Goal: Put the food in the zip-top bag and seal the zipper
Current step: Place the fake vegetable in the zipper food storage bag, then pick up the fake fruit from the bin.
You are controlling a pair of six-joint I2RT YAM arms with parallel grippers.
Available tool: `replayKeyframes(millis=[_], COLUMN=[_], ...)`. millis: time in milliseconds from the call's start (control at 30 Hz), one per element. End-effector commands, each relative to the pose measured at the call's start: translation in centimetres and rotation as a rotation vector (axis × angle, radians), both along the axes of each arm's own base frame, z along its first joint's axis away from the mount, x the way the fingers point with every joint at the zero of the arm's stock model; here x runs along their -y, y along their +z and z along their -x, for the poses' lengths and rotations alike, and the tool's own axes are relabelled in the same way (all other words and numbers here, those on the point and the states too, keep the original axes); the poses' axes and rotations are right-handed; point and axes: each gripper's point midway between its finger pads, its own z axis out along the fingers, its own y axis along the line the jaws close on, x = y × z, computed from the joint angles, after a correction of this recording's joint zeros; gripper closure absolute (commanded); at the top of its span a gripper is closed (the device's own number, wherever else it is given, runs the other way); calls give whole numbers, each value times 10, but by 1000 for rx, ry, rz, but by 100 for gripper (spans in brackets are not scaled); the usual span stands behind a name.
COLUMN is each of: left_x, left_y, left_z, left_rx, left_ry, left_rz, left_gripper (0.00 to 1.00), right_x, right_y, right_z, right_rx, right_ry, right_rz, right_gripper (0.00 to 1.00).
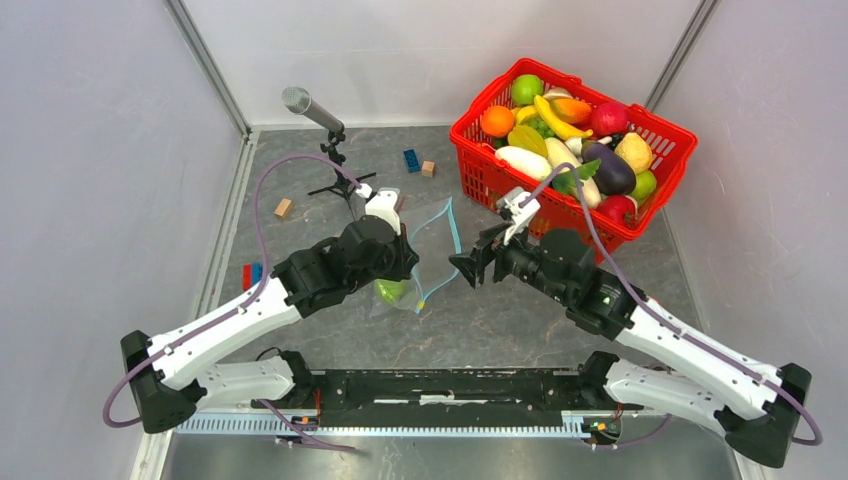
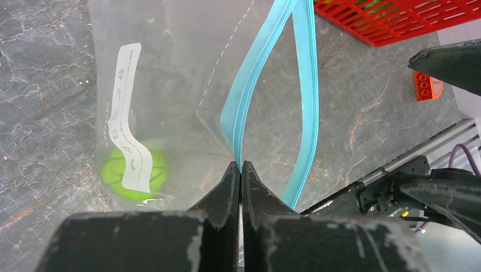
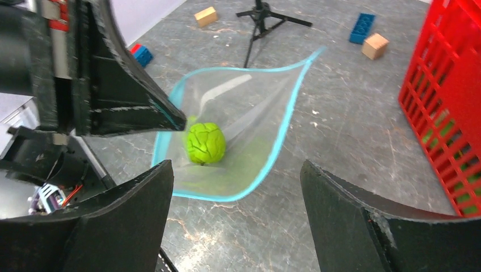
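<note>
Gaping clear zip-top bag (image 3: 255, 107), green fruit (image 3: 205, 143) inside

Writing on label (image 2: 129, 122) illegible, red basket (image 2: 397, 20) cropped, green fruit (image 1: 391, 290) half under left arm (image 1: 325, 272)

The left gripper (image 2: 240, 166) pinches the blue zipper (image 2: 232, 113) of the clear bag (image 2: 181, 56) holding a green fruit (image 2: 110, 173).
</note>
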Motion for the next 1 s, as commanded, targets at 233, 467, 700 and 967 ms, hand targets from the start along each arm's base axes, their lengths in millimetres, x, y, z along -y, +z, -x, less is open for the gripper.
replayKeyframes(millis=[233, 467, 700, 967], left_x=[0, 3, 4, 3], left_y=[1, -9, -11, -11], left_z=[-5, -2, -2, -1], left_rx=[13, 1, 6, 10], left_ry=[26, -1, -16, -27], left_rz=[38, 37, 27, 27], left_gripper=[98, 98, 98, 98], right_x=[105, 146, 132, 124], right_y=[81, 129, 128, 83], right_z=[-76, -158, -226, -318], right_rx=[192, 193, 165, 55], right_ry=[-611, -688, -617, -537], right_rz=[202, 182, 176, 257], right_gripper=[14, 18, 19, 20])
